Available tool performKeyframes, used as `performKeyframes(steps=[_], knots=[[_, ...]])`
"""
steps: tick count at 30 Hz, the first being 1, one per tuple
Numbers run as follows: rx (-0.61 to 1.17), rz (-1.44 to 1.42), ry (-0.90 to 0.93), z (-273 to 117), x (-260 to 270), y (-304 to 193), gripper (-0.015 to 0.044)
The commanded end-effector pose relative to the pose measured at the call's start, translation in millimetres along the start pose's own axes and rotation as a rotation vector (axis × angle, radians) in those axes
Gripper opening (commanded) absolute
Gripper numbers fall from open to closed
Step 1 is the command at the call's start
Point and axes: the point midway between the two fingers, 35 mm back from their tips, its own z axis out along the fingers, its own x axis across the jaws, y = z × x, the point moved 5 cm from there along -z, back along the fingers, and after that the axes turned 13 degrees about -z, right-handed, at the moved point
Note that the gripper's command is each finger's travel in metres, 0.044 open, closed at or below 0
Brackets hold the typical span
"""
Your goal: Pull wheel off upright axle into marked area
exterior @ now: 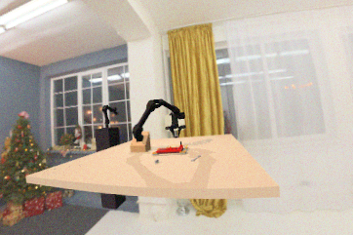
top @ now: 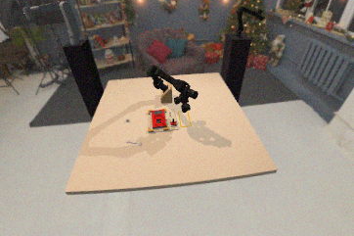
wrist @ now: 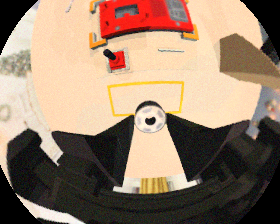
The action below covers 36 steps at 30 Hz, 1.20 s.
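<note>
My gripper [top: 186, 109] [exterior: 176, 136] [wrist: 149, 117] is shut on the wheel and holds it above the table. The wheel [wrist: 150, 117] has a black tyre and a pale hub with a dark centre hole; it is between the fingertips in the wrist view. The upright axle [wrist: 109, 53] [exterior: 180, 143] is a bare black post on a small red base [wrist: 118, 61] [top: 173, 122]. The marked area [wrist: 110, 100] [top: 190, 120] is a yellow outline on the table; the wheel overlaps its near line in the wrist view. The wheel's height above the table is hard to judge.
A red block [top: 158, 116] [exterior: 170, 150] [wrist: 146, 22] sits between yellow corner pieces beside the axle. A wrench [top: 133, 143] [exterior: 196, 158] and a small grey part [top: 128, 120] [exterior: 157, 161] lie farther off. A wooden block [exterior: 139, 146] [wrist: 243, 60] stands at the arm's base.
</note>
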Motion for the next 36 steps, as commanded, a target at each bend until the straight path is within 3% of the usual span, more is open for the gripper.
performKeyframes(steps=[1,10,14,25,33,36], knots=[[-0.006,-0.006,-0.004,16.0,0.5,-0.8,0.0000],[-0.010,-0.006,-0.005,79.3,-1.2,0.6,0.0000],[-0.011,-0.006,-0.005,83.9,-1.9,0.8,0.0000],[-0.006,-0.001,-0.013,78.3,-1.8,1.9,0.0289],[-0.008,-0.006,-0.005,21.9,-1.6,0.3,0.0300],[-0.008,-0.006,-0.005,20.0,-1.8,0.3,0.0300]])
